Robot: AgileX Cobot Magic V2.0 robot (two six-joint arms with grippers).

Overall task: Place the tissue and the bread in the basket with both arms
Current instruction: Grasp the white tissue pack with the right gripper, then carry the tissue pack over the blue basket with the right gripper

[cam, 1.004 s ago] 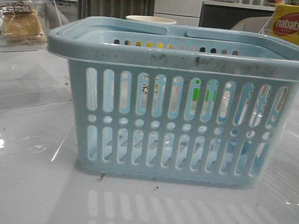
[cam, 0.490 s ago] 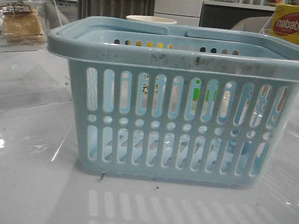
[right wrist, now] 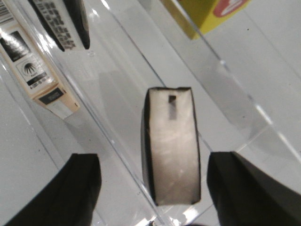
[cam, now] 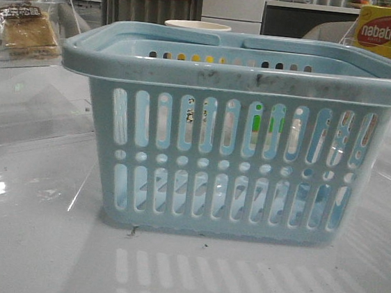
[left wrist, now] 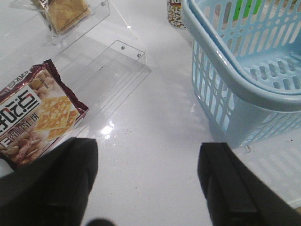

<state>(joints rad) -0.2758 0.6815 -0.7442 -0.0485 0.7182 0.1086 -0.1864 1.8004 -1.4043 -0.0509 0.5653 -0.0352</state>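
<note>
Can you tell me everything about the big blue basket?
The basket is light-blue plastic, large, with walls of upright slots and a row of small round holes between them. Its thick rim is scuffed with dark marks, and both handles lie folded down. It stands upright on the shiny white table. The left wrist view shows one corner and a holed floor, bare where visible. Neither gripper touches it.

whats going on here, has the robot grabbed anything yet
Nothing is held yet. The light-blue basket sits on the table, and nothing can be made out inside it. The right gripper is open above a small black-edged tissue pack lying on a clear shelf, its fingers either side of it but not touching. The left gripper is open over bare table beside the basket, with the wrapped bread farther off in a clear tray.
</note>
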